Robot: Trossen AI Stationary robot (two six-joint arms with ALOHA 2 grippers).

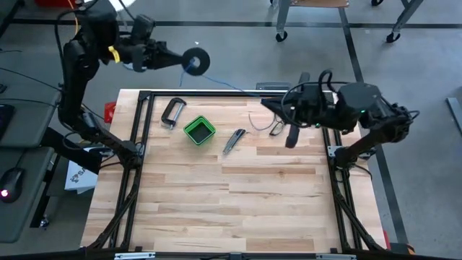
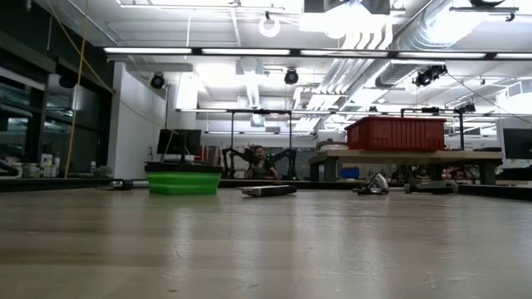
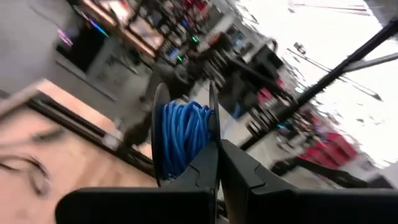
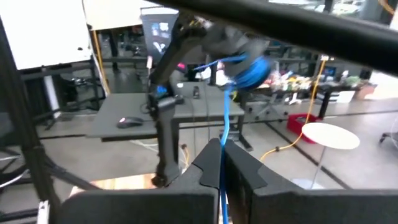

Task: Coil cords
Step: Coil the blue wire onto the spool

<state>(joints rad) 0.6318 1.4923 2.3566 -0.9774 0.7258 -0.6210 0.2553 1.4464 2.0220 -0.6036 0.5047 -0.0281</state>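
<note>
Blue wire (image 1: 224, 81): string-thin, runs from the spool at upper left of the high view across the table's far edge to the right gripper at centre right; off the table surface, strung between the two.
Spool (image 1: 195, 60): dark, round, upper left-centre of the high view, beyond the table's far edge; blue wire wound on its core in the left wrist view (image 3: 181, 137).
Left gripper (image 1: 178, 58): upper left of the high view, fingers pressed together on the spool's rim, as the left wrist view (image 3: 219, 163) shows.
Clamp (image 1: 172, 113): metal, left part of the table, just left of the box.
Box (image 1: 199, 130): green, open-topped, left-centre of the table; seen at left in the low view (image 2: 184, 179).
Knife (image 1: 232, 141): grey folding tool, centre of the table, right of the box, apart from it.
Table (image 1: 238, 209): light wood planks, black frame.
Right gripper (image 1: 267, 105): centre right of the high view, over the table's far edge; fingers closed, pinching the wire, which passes between them in the right wrist view (image 4: 222, 163).
</note>
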